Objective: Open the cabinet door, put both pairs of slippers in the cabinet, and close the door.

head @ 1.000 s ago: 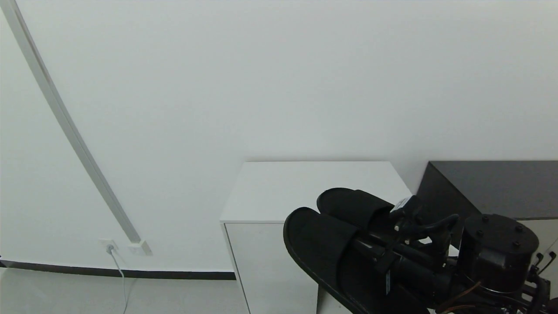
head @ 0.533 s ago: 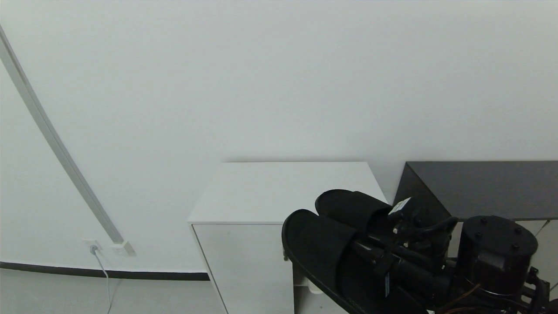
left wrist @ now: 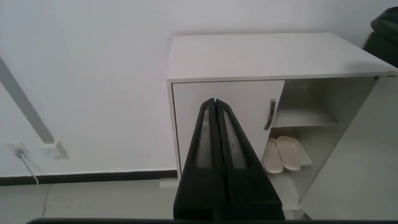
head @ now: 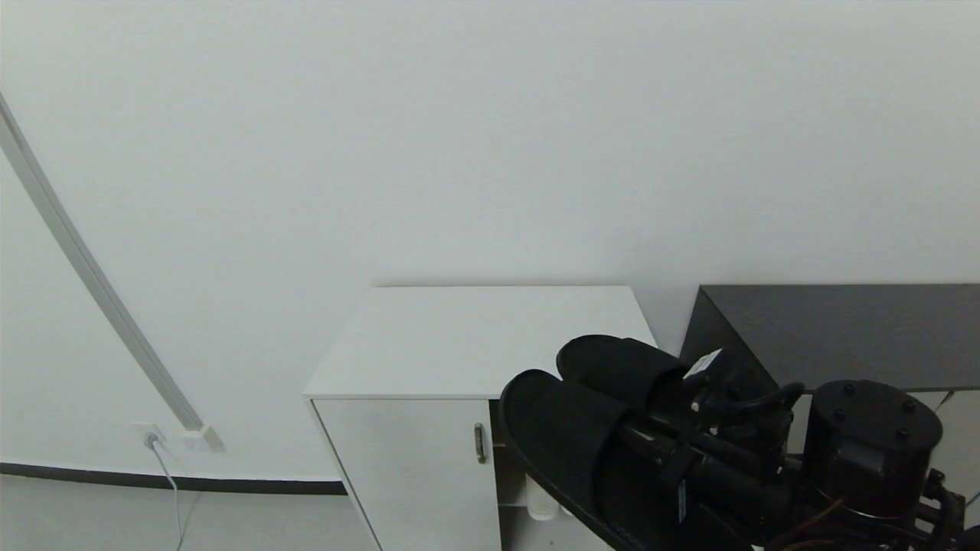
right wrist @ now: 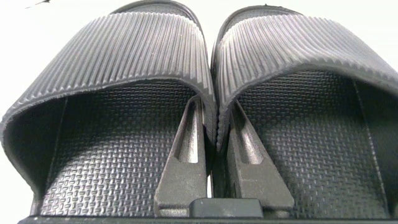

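Observation:
My right gripper (right wrist: 214, 155) is shut on a pair of black slippers (right wrist: 149, 81), its fingers (right wrist: 184, 163) pinching the two inner edges together. In the head view the black slippers (head: 589, 413) hang in front of the white cabinet (head: 475, 337), toes toward it. The cabinet's left door (head: 413, 467) is closed, with a handle (head: 479, 442). Its right half stands open. A pale pair of slippers (left wrist: 286, 154) lies on a shelf inside the cabinet (left wrist: 261, 56). My left gripper (left wrist: 215, 102) is shut and empty, pointing at the closed left door (left wrist: 224, 109).
A dark table (head: 842, 329) stands right beside the cabinet. A wall socket with a cable (head: 149, 440) and a slanted wall strip (head: 92, 275) are at the left. Bare floor (head: 153, 520) lies left of the cabinet.
The head camera has swung right, so the cabinet slid left in the picture and its open right half and handle came into view. The right gripper still grips the black slippers.

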